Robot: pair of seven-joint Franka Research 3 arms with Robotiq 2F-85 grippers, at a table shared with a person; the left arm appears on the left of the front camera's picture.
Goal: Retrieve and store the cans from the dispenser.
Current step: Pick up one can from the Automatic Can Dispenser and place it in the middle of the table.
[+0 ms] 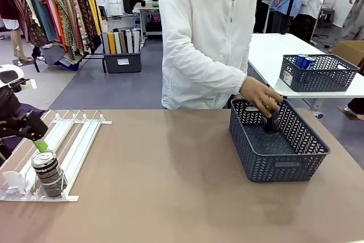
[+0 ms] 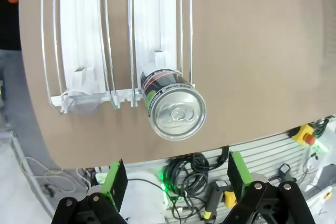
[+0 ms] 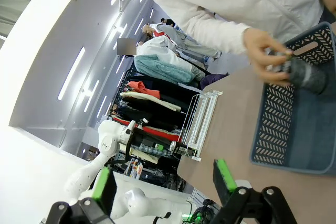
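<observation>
A dark can is seen upright at the stopper end of the dispenser. Above that end the left gripper is held wide, apart from it; the right gripper is likewise spread wide, empty.

Big brown desk takes up most of the front shot, with a dark grey lattice basket sitting on its right side. A person in a white jacket stands at the far edge. Behind them a white table carries a second grey basket. Far left there's a clothes rack stuffed with colourful garments, with a dark bin of upright flat stuff beside it. Below the desk's near edge are tangled black cables and a yellow box with a red button.
</observation>
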